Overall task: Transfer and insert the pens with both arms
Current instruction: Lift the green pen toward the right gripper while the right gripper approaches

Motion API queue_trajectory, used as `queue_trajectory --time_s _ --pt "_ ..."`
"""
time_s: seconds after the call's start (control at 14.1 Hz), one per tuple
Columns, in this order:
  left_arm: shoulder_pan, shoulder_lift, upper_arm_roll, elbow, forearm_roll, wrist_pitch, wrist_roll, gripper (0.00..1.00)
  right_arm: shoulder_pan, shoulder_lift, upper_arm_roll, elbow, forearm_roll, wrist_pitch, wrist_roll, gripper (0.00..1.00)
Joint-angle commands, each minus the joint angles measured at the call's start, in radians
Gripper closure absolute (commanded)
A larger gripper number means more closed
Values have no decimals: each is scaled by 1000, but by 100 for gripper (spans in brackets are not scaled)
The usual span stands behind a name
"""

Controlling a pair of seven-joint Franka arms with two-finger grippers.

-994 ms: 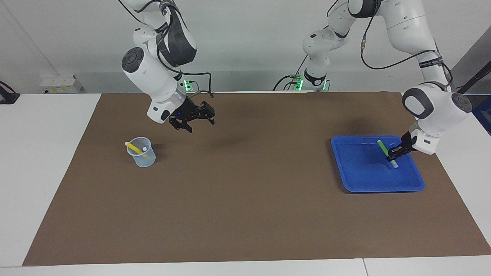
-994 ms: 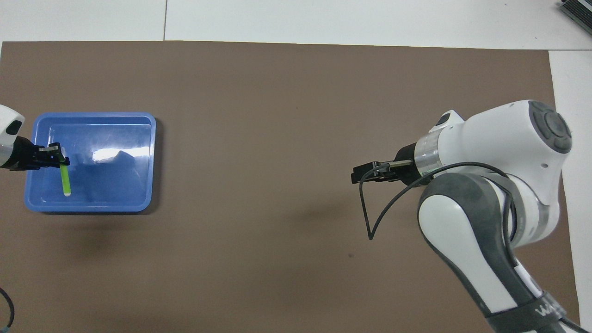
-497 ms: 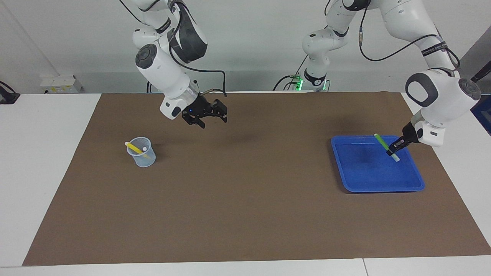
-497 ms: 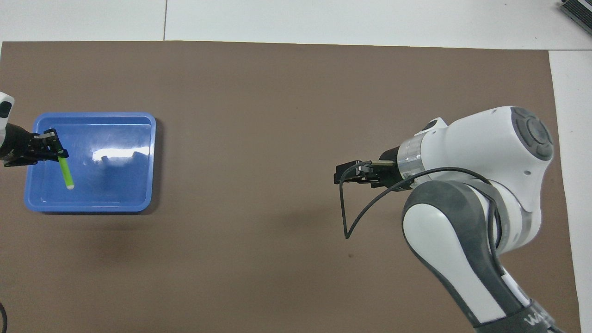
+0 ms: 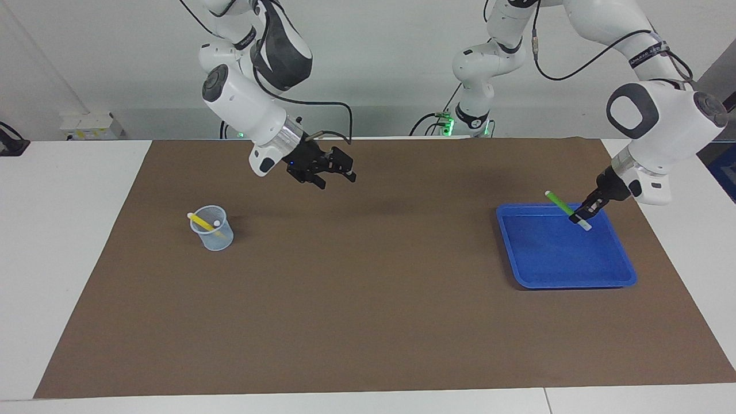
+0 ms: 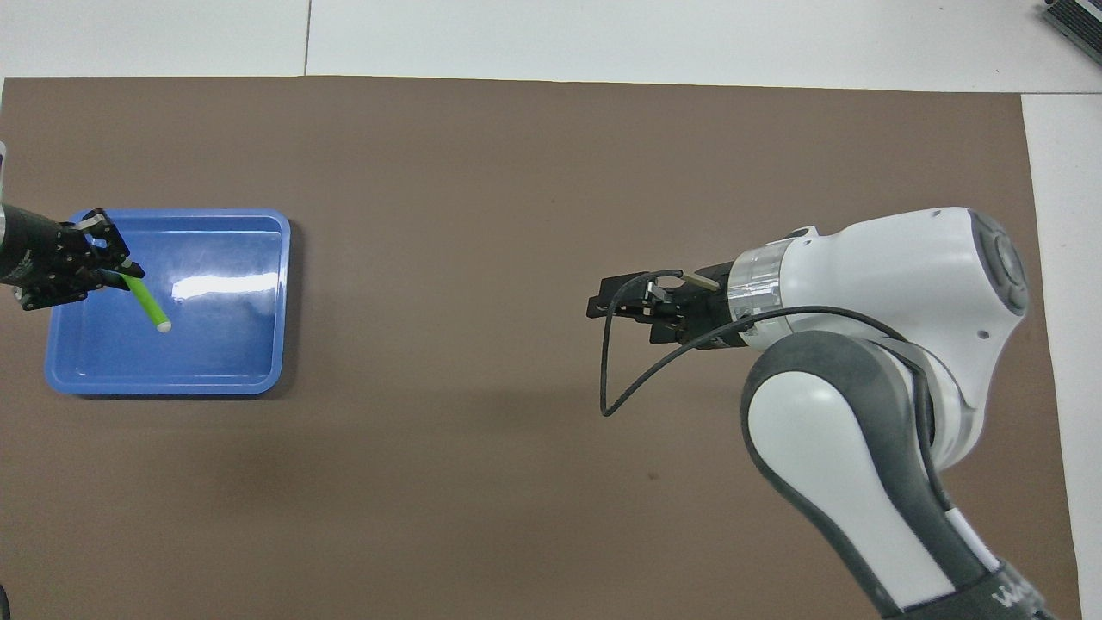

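Note:
The green pen (image 5: 559, 203) (image 6: 145, 300) hangs tilted in the air over the blue tray (image 5: 569, 283) (image 6: 164, 384), and my left gripper (image 5: 582, 217) (image 6: 114, 269) is shut on it near its pale end. My right gripper (image 5: 338, 174) (image 6: 604, 306) hovers open over the brown mat with nothing between its fingers, between the cup and the table's middle. A clear plastic cup (image 5: 214, 237) stands on the mat toward the right arm's end, with the yellow pen (image 5: 202, 221) leaning in it. In the overhead view the right arm hides the cup.
A brown mat (image 5: 368, 322) covers most of the white table. The left arm's white base with green lights (image 5: 472, 109) stands at the robots' edge. A black cable (image 6: 620, 379) loops down from the right wrist. A white box (image 5: 91, 125) sits at the table's corner.
My left gripper has lifted the green pen out of the tray and tipped it flatter. The right arm has swung away from the cup toward the table's middle.

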Motion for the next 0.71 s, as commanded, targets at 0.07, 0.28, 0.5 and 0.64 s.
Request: queue_trajectory --time_s 0.07,0.28,0.5,0.64 --pt "-46 -58 -14 0 -59 -37 -237 100 98 6 5 -12 36 151 153 0" --pt "-83 -103 -15 -7 -104 -39 -386 100 157 16 5 -14 87 233 215 0" --pt "-112 -147 -15 -12 -124 -56 -535 100 215 38 5 -15 144 375 325 0" --pt "-133 -173 -15 -18 -141 -60 -642 100 258 50 5 -14 173 458 371 0"
